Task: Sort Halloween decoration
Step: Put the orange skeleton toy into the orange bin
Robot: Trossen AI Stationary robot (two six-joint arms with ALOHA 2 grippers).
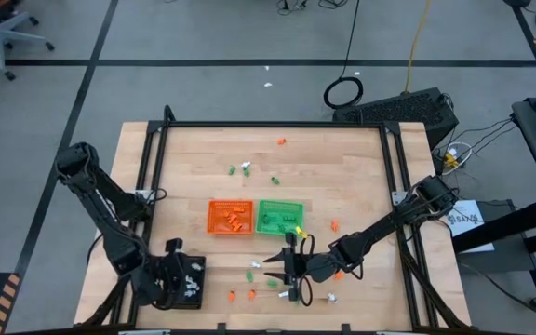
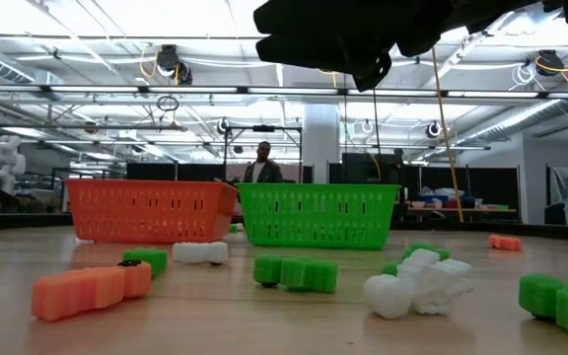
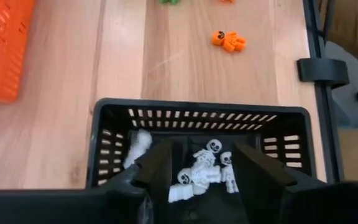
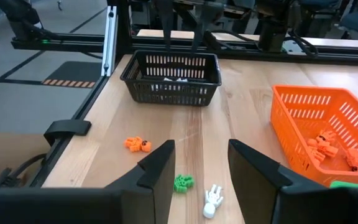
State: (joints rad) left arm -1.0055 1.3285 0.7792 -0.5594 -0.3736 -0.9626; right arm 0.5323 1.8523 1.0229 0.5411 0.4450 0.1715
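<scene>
L gripper (image 3: 201,171) over black tray (image 3: 291,118), tabletop front-left corner, fingers apart, empty. R gripper (image 4: 197,165) nearer white skeleton (image 4: 212,199) by front edge; fingers apart; skeleton just ahead, long axis roughly along reach.

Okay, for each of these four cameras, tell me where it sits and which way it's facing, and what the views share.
High view: overhead, looking straight down on the table; both arms show, left end effector over the black tray, right end effector nearer the middle.
Low view: table height, level across at the orange tray and green tray; a dark arm overhead.
Left wrist: looks down into the black tray of white skeletons, past its open fingers.
Right wrist: looks across the table past open fingers at the black tray.
Shared: both wrist views show the black tray.
</scene>
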